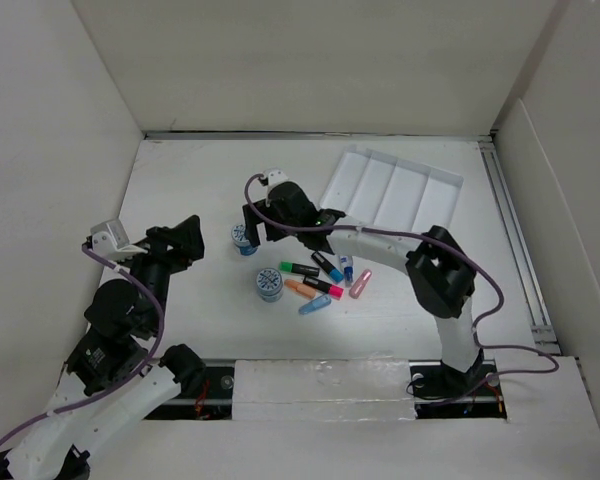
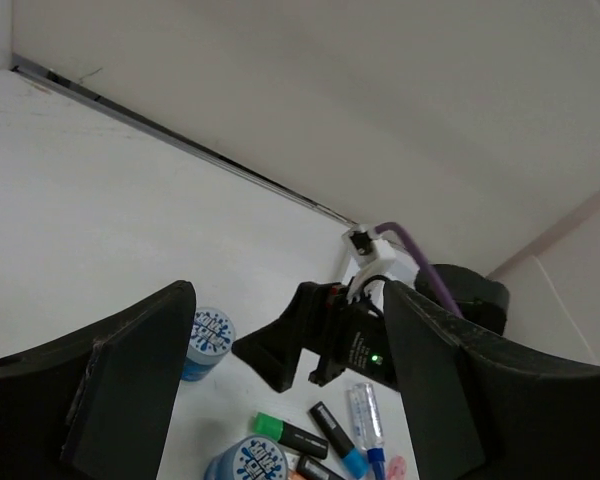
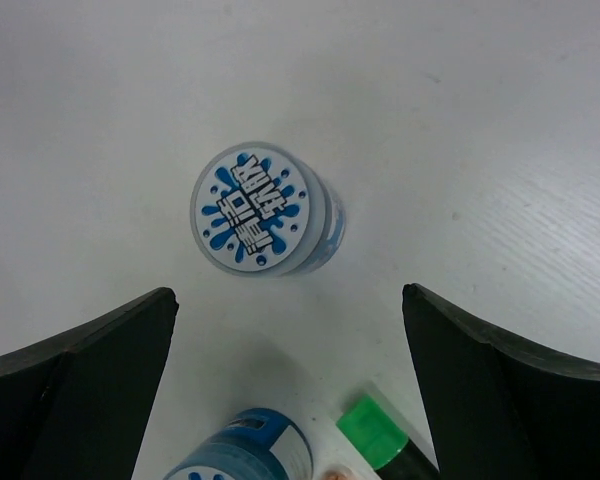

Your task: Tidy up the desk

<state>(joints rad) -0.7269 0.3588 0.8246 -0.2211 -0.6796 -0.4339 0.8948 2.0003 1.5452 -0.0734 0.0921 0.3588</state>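
The desk [image 1: 190,190] is a white tabletop. My right gripper [image 1: 255,230] hangs open above a round blue-and-white tub [image 1: 242,239]; in the right wrist view the tub [image 3: 265,210] stands upright just beyond the open gripper [image 3: 288,300]. A second tub [image 1: 269,285] stands nearer, beside a pile of markers [image 1: 323,280]. My left gripper [image 1: 190,243] is open and empty, left of the tubs. In the left wrist view its open fingers [image 2: 130,380] frame the right gripper [image 2: 320,340] and both tubs [image 2: 208,340].
A white compartmented tray [image 1: 395,190] lies tilted at the back right. The pile holds a green-capped marker [image 1: 298,268], a blue-capped marker [image 1: 327,265], a blue pen [image 1: 346,268] and pink and orange ones. White walls stand on three sides; a metal rail [image 1: 515,240] runs along the right edge.
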